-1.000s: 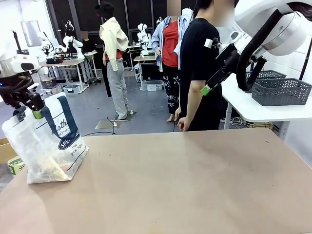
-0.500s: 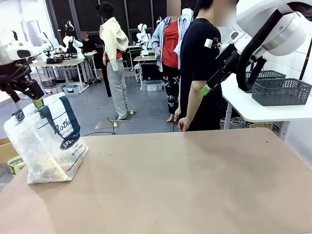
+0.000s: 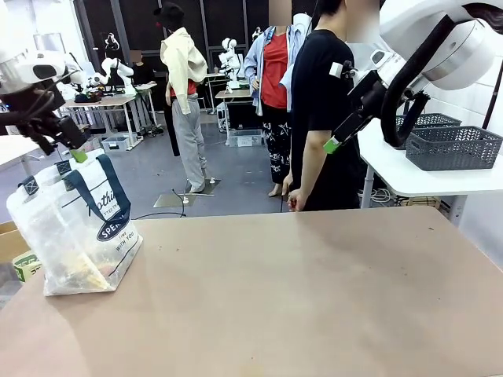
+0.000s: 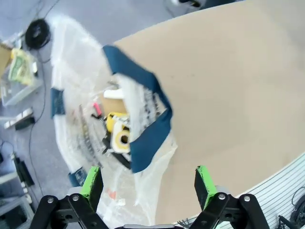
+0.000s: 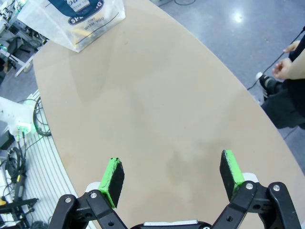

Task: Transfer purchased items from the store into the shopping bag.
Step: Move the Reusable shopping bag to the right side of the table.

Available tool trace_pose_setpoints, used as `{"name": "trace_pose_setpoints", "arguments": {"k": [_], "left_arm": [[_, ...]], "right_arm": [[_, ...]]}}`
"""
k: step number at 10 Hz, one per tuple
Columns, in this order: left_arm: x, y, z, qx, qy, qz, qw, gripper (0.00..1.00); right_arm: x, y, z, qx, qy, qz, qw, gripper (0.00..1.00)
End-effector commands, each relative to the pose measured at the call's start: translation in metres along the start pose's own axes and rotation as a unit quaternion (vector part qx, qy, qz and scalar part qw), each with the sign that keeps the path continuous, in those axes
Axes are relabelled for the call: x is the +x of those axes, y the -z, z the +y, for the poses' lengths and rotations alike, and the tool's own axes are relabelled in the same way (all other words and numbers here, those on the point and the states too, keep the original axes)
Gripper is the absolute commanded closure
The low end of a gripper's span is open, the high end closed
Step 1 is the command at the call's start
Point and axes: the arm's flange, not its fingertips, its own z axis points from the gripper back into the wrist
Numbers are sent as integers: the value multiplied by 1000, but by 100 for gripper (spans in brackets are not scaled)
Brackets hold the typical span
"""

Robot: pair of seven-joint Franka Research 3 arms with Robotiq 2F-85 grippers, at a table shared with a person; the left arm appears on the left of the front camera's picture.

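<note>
The translucent white plastic shopping bag (image 3: 75,232) with navy strap handles stands at the left end of the tan table (image 3: 299,298). From the front its contents are a yellowish blur; the left wrist view looks down its mouth at small yellow, dark and red packaged goods (image 4: 116,136). The left gripper (image 4: 147,183), spread and empty, hangs above it. The right gripper (image 5: 171,179), jaws wide, hangs over bare tabletop.

The purchased items (image 4: 116,136) lie jumbled behind the shopping bag's (image 3: 75,228) cloudy plastic; in the left wrist view they are blurred, and their print cannot be read. In the front view they blur into a yellowish heap at the bag's bottom. The bag's logo lettering (image 3: 110,228) is partly folded away. The person (image 3: 322,110) at the far side is cut off by the table's (image 3: 314,298) far edge.
</note>
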Motion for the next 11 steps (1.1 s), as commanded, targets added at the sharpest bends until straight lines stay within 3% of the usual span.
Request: {"name": "trace_pose_setpoints", "arguments": {"k": [1, 3, 6, 9, 11], "left_arm": [[9, 9, 2, -86, 65, -49, 993, 0], [28, 25, -5, -172, 140, -65, 973, 0], [43, 49, -8, -296, 214, -146, 919, 0], [43, 52, -14, -325, 256, -210, 886, 0], [39, 52, -20, -322, 276, -196, 884, 0]], "right_arm": [[2, -1, 1, 0, 7, 10, 1000, 0], [2, -1, 1, 0, 7, 10, 1000, 0], [2, -1, 1, 0, 7, 10, 1000, 0], [2, -1, 1, 0, 7, 10, 1000, 0], [2, -1, 1, 0, 7, 10, 1000, 0]]}}
